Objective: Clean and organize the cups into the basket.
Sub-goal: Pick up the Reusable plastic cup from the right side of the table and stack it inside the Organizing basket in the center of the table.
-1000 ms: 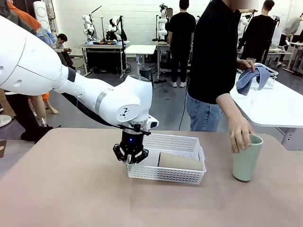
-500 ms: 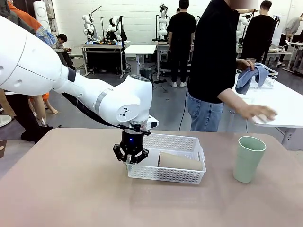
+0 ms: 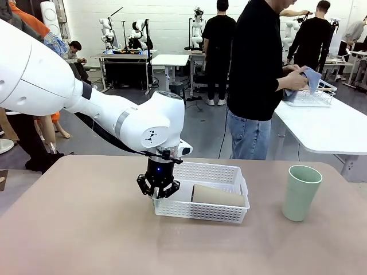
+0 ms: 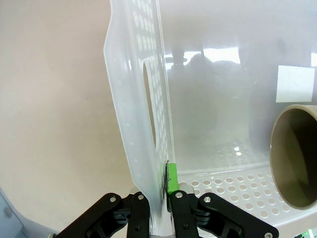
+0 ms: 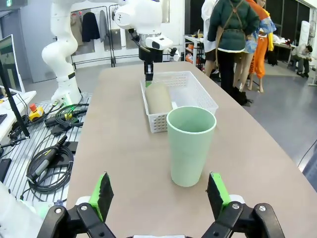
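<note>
At a pinkish-tan matte desk [image 3: 86,229] in a busy robot lab, the left gripper [image 3: 158,193] stands straight down over the left end of the white plastic basket [image 3: 200,211], its fingers clenched on that end wall beside the handle cut-out. The wrist view shows the thin, translucent lattice wall [image 4: 143,74] pinched between them, one green pad [image 4: 171,178] on the inner side. A tan-brown cup [image 3: 218,196] lies on its side inside the basket, its lower half hidden by the perforated front wall. In the left wrist view its open mouth [image 4: 294,153] is cut off at the edge. A pale mint green cup [image 3: 299,192] stands upright on the desk, well right of the basket. The right gripper [image 5: 161,193] is held nearly level above the desk, facing that cup [image 5: 190,146], fingers spread wide and holding nothing. Behind, a person [image 3: 258,69] in black stands turned toward a white table, handling a blue cloth [image 3: 309,77] over a wire rack [image 3: 312,98].
</note>
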{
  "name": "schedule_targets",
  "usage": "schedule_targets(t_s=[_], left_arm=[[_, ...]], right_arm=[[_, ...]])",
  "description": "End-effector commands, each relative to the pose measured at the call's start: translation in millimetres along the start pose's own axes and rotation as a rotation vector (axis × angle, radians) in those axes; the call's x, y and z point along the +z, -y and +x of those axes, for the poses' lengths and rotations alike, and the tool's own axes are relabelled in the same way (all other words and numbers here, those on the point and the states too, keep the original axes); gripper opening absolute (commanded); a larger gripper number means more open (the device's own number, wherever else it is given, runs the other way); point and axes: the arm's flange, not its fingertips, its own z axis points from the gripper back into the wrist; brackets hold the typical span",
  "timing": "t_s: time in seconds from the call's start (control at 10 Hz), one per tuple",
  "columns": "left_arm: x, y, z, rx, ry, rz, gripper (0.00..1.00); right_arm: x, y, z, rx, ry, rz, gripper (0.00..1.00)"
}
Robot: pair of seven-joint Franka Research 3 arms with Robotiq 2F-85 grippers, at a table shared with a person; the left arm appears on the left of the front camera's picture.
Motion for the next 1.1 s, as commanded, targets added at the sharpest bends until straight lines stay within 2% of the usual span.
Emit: schedule_targets(t_s=[0.0,0.9,1.0], left_arm=[[-5.6,1.8,-2.8,-0.009,-0.008,0.009,0.0],[-5.6,1.8,-2.8,-0.009,-0.008,0.009,0.0],[-5.6,1.8,-2.8,-0.009,-0.008,0.009,0.0]], right_arm=[[-3.7,-1.5,-1.4,-0.007,-0.002,-0.014,1.0],[-0.3,0.1,0.1,0.0,0.0,0.001,1.0],[-18.5,9.8,-6.4,0.047,-0.039,0.034,1.0]])
